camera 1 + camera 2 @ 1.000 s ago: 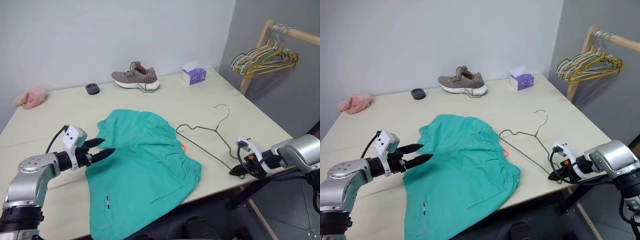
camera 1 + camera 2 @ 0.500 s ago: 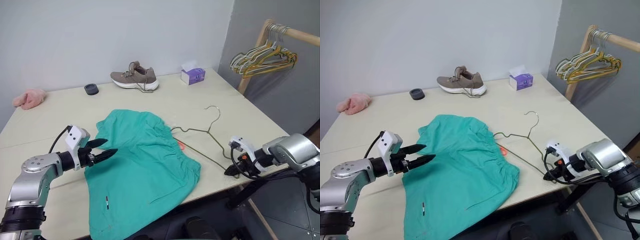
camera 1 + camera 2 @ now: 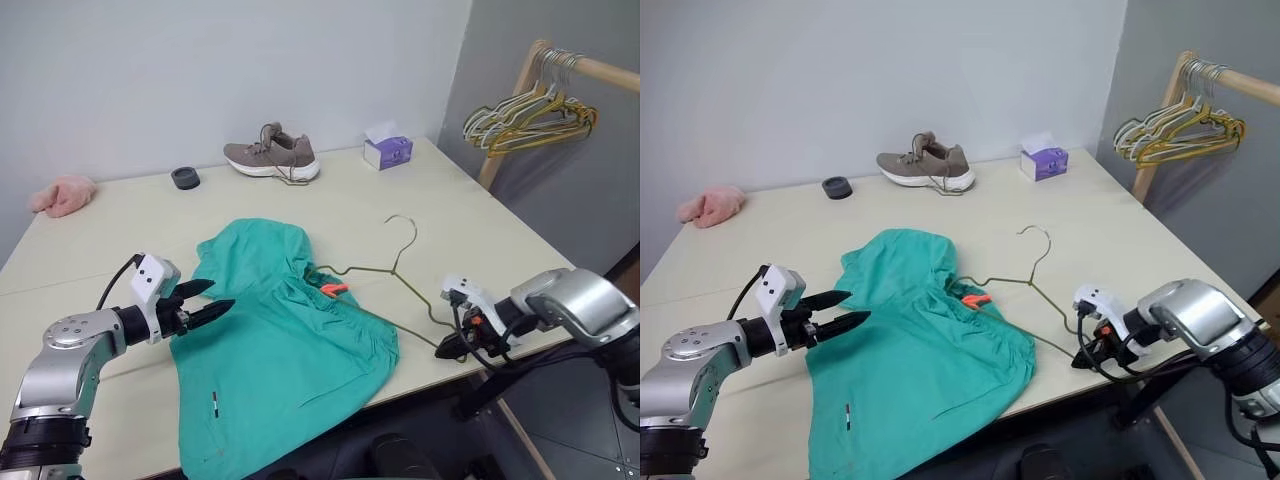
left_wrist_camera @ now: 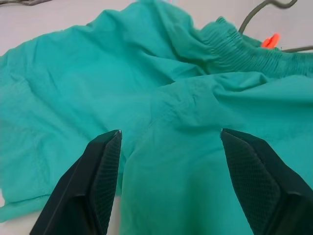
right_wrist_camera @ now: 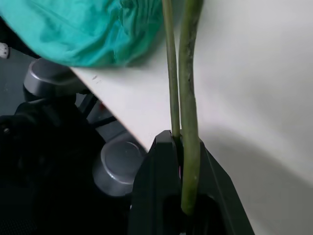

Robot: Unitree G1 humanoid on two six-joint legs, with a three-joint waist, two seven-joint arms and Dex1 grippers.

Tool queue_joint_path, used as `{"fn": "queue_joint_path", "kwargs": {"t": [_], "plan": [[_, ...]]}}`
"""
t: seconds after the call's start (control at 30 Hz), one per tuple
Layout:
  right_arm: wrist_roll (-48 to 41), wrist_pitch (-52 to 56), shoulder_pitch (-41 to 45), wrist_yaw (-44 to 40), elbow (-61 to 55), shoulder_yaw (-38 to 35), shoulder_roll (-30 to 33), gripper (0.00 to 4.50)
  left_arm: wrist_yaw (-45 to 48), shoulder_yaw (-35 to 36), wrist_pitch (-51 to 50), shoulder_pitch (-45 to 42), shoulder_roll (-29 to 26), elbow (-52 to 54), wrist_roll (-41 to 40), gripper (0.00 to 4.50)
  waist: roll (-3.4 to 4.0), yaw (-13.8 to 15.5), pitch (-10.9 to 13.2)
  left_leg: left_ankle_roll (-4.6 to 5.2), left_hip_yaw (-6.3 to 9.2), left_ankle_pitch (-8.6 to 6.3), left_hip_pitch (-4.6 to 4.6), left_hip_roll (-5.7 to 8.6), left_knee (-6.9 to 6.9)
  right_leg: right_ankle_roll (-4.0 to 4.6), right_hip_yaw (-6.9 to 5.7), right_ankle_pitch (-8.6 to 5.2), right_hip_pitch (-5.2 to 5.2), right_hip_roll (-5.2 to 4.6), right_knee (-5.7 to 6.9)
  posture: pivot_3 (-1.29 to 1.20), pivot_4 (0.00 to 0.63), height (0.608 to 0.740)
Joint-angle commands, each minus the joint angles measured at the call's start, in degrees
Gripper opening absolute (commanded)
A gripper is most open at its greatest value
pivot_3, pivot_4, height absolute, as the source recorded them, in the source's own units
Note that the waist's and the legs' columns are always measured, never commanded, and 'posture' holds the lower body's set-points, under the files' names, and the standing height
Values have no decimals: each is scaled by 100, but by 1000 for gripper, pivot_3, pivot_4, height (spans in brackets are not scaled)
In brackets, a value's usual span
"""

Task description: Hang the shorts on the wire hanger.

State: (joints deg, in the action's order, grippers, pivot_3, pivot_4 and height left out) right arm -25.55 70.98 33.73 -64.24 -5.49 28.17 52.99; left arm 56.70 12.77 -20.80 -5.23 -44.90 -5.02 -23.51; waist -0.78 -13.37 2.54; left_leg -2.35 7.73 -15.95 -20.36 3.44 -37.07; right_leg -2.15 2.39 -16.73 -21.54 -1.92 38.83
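Shorts [image 3: 280, 345] lie spread at lower centre of the table [image 3: 480, 230] in the head view; the wire hanger [image 3: 385, 268] reaches into their waistband, its corner clamped in the right gripper [image 3: 447, 347] at lower right. Left gripper [image 3: 208, 297] hovers at their left edge, fingers apart.

Left wrist view: both fingers [image 4: 100, 183] spread wide above teal fabric.

Right wrist view: jaws pinch the hanger's doubled wire [image 5: 186, 103].

Bare table [image 3: 470, 235] right of shorts [image 3: 280, 350] — shoe [image 3: 272, 157] far back

Bright, even light with soft shadows; the right wrist view is blurred up close.
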Motion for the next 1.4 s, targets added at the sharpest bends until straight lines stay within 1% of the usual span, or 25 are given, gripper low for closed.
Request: {"fn": "queue_joint_path", "kwargs": {"t": [0.03, 0.17, 0.33, 0.5, 0.6, 0.7, 0.77, 0.87, 1.07, 1.17, 1.27, 1.37, 1.4], "plan": [[169, -105, 86, 142, 196, -93, -22, 0, -48, 75, 89, -51, -44, 150, 36, 3396, 0, 34, 0, 0, 1, 0, 0, 0, 1, 0, -1, 0, 0, 0, 0, -255, 0, 740], [206, -104, 176, 69, 347, 10, -139, 0, -64, 57, 99, -29, -20, 183, 52, 3396, 0, 70, 0, 0, 2, 0, -1, -1, 5, 1, -2, 0, -4, 0, 1, -248, 0, 740], [122, 38, 456, -227, 526, 234, -323, 0, -70, 49, 127, -25, -10, 185, 65, 3396, 1, 73, 0, 0, 0, 0, 0, -1, 2, 1, -1, 0, -4, 0, 1, -239, 0, 740], [-44, 293, 736, -497, 830, 298, -572, 0, -121, 70, 163, -12, 12, 205, 91, 3396, 1, 80, 0, 0, 1, 0, 0, 0, 2, 1, -2, 1, -4, 0, 2, -223, 0, 740], [47, 402, 763, -222, 1070, 283, -887, 0, -160, 87, 189, 20, 30, 228, 106, 3396, -3, 86, -2, 0, 4, 0, -1, 0, 4, 3, -2, 2, -5, 0, 3, -213, 0, 740], [134, 525, 770, 191, 1301, 115, -1255, 0, -190, 94, 215, 39, 45, 244, 117, 3396, -3, 89, -3, 0, 3, 0, -4, 0, 3, 9, -1, 6, -9, 0, 5, -210, 0, 740], [175, 642, 808, 509, 1479, -121, -1521, 0, -201, 92, 228, 43, 49, 248, 121, 3396, -8, 88, -9, 0, 4, 0, -7, -1, 3, 29, -2, 18, -12, 0, 7, -210, 0, 740], [145, 772, 914, 813, 1592, -487, -1827, 0, -226, 93, 246, 27, 60, 241, 125, 3396, -9, 87, -9, -1, 3, 1, -7, 0, 0, 33, -1, 21, -13, 0, 9, -213, 0, 740], [-170, 891, 990, 889, 1014, -985, -1852, 0, -402, 144, 309, -117, 138, 131, 131, 3396, -8, 106, -8, -1, 5, 1, -16, 0, 0, 35, -3, 23, -21, 0, 11, -224, 0, 740], [-172, 601, 970, 988, 698, -1101, -1841, 0, -534, 197, 331, -287, 203, -14, 121, 3396, -9, 96, -11, -1, 7, 1, -42, 1, -1, 33, -3, 26, -48, 0, 14, -234, 0, 740], [137, -181, 866, 1155, 359, -980, -1834, 0, -746, 269, 436, -528, 283, -193, 145, 3396, -9, 78, -11, -1, 6, 1, -47, 2, 0, 33, -2, 28, -53, -1, 14, -240, 0, 740], [592, -1028, 714, 1269, 19, -596, -1712, 0, -872, 362, 495, -814, 286, -299, 97, 3931, -10, 71, -11, -1, 6, 1, -47, 2, 0, 32, -2, 28, -53, -1, 14, -243, 0, 740], [821, -1385, 647, 1266, -90, -402, -1612, 0, -838, 391, 464, -920, 242, -257, 35, 4201, -10, 70, -12, -1, 5, 1, -47, 2, 0, 32, -3, 28, -53, -1, 14, -242, 0, 740]]}}
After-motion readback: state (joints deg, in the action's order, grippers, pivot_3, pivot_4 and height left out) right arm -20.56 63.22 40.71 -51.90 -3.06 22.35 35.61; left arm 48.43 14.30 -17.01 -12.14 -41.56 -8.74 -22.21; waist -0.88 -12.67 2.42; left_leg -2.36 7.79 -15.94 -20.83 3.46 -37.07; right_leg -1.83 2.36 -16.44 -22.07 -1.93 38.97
